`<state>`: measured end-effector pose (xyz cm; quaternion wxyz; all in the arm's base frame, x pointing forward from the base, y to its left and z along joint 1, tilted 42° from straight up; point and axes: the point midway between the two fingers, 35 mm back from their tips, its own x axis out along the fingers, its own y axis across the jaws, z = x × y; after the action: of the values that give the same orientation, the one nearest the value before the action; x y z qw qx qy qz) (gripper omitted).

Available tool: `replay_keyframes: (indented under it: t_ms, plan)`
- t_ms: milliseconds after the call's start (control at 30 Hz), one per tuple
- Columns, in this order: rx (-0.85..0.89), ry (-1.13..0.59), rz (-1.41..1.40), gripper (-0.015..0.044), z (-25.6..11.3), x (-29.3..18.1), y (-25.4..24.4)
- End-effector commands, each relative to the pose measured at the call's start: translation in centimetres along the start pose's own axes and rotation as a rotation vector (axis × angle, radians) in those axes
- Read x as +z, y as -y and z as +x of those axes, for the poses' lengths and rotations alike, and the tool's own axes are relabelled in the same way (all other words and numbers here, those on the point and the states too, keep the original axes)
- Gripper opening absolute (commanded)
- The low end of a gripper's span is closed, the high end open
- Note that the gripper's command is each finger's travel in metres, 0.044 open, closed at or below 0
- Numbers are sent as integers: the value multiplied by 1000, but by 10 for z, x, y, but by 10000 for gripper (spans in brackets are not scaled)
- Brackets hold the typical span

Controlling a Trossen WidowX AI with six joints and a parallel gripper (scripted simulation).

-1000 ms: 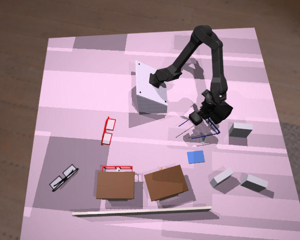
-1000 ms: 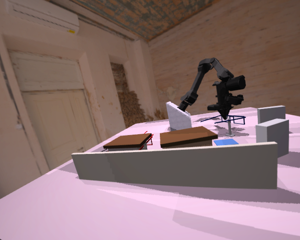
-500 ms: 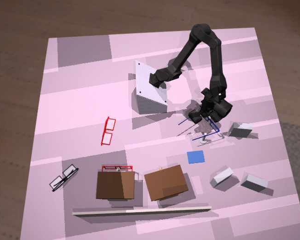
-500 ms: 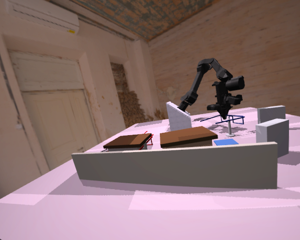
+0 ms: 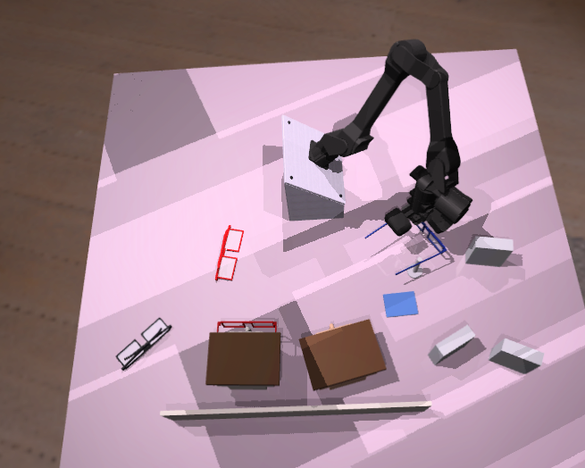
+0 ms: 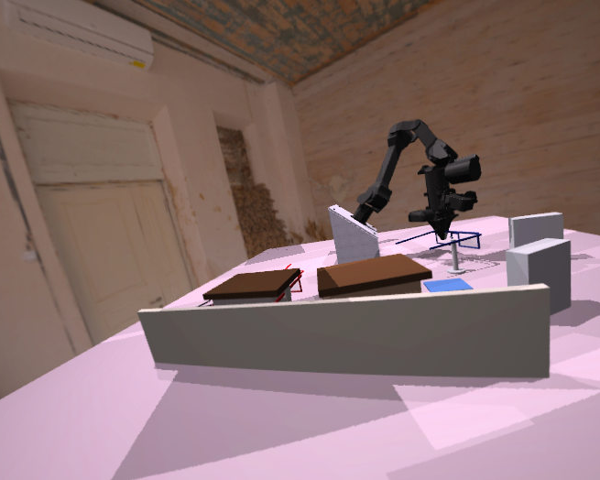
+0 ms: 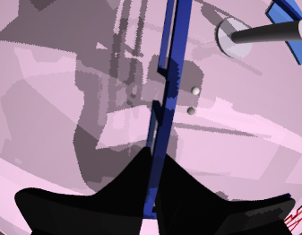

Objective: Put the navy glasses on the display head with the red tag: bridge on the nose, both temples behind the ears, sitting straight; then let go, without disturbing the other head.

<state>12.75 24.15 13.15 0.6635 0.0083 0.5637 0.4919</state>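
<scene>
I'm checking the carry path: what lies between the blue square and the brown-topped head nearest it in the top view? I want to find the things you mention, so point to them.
Just bare, partly shadowed pink tabletop (image 5: 350, 307) between the blue square (image 5: 400, 304) and that head (image 5: 345, 352).

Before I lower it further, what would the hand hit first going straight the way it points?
Probably the pink table top, below the hand and its navy glasses; the post looks off to one side, though depth is unclear.

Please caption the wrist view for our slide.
Black gripper fingers shut on navy glasses, with a slim grey post nearby.
</scene>
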Motion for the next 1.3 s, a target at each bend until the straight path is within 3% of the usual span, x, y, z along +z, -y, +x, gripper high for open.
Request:
replay_keyframes:
  t_ms: [0,1267]
  plan:
    - [-4,2,3,0,0,-3,0]
    - [-4,1,3,0,0,-7,-1]
